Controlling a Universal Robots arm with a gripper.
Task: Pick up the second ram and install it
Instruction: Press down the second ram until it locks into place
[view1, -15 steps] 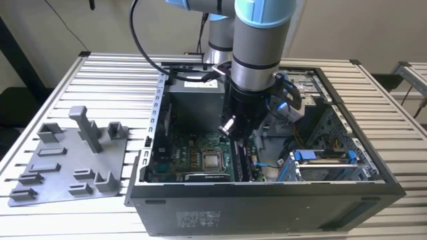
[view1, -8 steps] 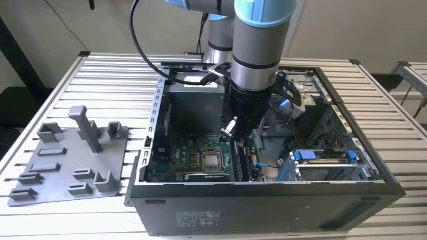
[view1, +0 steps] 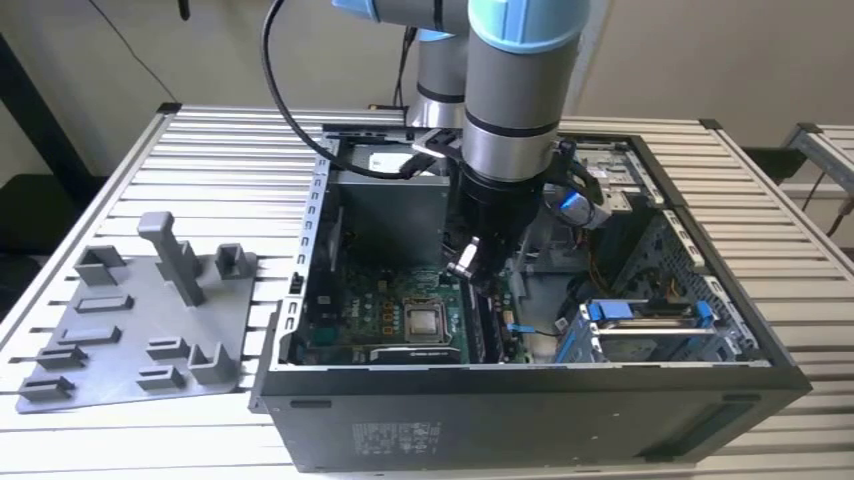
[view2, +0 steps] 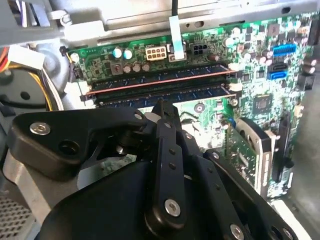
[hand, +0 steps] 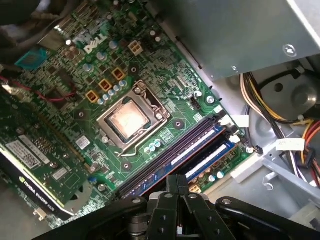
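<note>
My gripper (view1: 465, 264) hangs inside the open computer case (view1: 747, 330), low over the motherboard (view2: 260, 75). In both wrist views its black fingers (view2: 163, 111) meet, shut, with nothing visible between them. Two long dark ram sticks stand side by side in the slots. The second ram (view2: 195, 92) (hand: 167, 156) is the one on the processor side, and my gripper (view2: 162, 103) (hand: 177, 178) sits right at its top edge. The other stick (view2: 160, 80) (hand: 209, 158) lies beyond it, nearer the board's edge. I cannot tell whether the fingertips press on the ram or hover.
The square silver processor (hand: 128, 120) (view1: 424, 322) sits beside the slots, and a graphics card (hand: 35, 165) beyond it. Cable bundles (hand: 280, 110) run past the board's edge. A blue drive cage (view1: 647, 325) fills the case's right side. The grey fixture plate (view1: 134, 330) lies on the slatted table.
</note>
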